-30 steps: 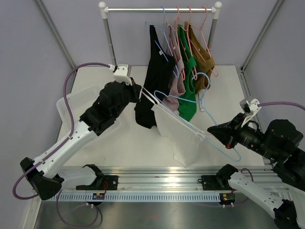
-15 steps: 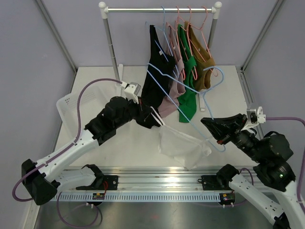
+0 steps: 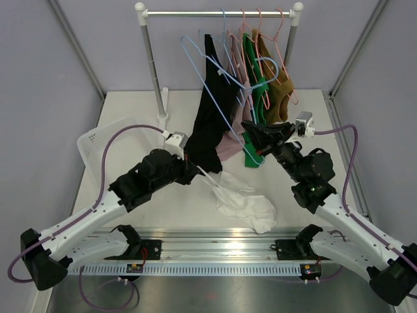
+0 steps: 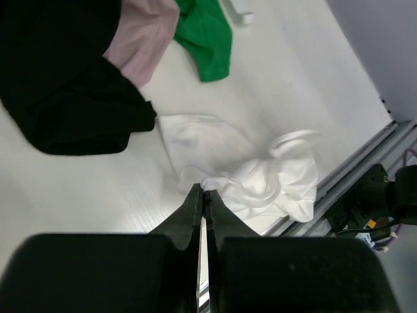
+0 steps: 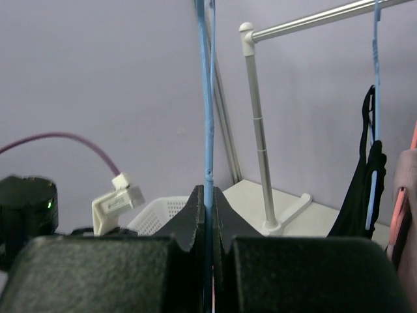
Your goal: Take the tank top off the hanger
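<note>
The white tank top (image 3: 242,199) lies crumpled on the table near the front rail, clear of the hanger. My left gripper (image 3: 197,171) is well above the table and shut on a fold of it at its left end. The left wrist view shows the closed fingertips (image 4: 203,191) pinching the white cloth (image 4: 267,182). My right gripper (image 3: 251,128) is shut on the bare light-blue hanger (image 3: 210,73) and holds it up in front of the rack. In the right wrist view the hanger wire (image 5: 207,98) runs straight up from between the jaws (image 5: 207,191).
The clothes rack (image 3: 154,68) stands at the back with black (image 3: 212,124), pink, green (image 3: 258,104) and brown (image 3: 277,85) tops on hangers. A white basket (image 3: 98,141) sits at the left. The metal rail (image 3: 215,244) runs along the front edge.
The right gripper swung the blue hanger up and left toward the rack. The tank top came off it and dropped into a heap. The left gripper moved lower with the cloth.
</note>
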`<act>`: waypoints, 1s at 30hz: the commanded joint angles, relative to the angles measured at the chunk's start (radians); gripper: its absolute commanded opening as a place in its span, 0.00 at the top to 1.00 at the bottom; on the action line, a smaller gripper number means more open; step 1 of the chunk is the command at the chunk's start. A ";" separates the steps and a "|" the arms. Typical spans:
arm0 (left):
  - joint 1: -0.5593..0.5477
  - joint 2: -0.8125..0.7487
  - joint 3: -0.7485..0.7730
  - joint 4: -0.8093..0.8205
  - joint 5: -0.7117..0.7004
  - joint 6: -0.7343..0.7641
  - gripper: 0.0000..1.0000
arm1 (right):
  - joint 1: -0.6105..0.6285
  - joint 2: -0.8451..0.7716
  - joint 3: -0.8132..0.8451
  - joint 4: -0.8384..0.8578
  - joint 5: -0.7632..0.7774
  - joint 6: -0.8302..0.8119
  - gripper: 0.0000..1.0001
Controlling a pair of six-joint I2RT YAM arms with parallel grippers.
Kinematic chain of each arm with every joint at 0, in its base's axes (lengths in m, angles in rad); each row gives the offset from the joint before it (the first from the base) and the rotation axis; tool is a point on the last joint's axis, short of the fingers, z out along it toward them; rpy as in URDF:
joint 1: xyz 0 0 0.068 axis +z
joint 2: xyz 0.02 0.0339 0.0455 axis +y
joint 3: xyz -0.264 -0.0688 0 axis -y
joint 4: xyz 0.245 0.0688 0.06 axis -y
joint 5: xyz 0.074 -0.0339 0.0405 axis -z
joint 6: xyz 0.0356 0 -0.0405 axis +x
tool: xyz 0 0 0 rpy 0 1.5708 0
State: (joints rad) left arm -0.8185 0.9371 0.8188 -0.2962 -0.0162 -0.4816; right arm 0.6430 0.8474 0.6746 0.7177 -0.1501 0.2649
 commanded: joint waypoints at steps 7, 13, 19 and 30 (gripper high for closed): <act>0.001 -0.108 0.063 -0.320 -0.326 -0.060 0.77 | 0.007 0.153 0.569 -0.903 0.203 0.066 1.00; 0.001 -0.161 0.186 -0.506 -0.399 -0.058 0.24 | 0.014 0.324 0.753 -1.164 0.306 0.106 1.00; 0.001 -0.253 0.250 -0.613 -0.401 -0.016 0.01 | 0.049 0.536 1.037 -1.261 0.403 0.044 1.00; 0.001 -0.386 0.137 -0.601 -0.429 0.086 0.01 | 0.055 1.006 1.606 -1.389 0.480 -0.095 1.00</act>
State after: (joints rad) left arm -0.8185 0.5575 0.9943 -0.9085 -0.3943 -0.4301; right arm 0.6891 1.7645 2.1361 -0.6327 0.2794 0.2306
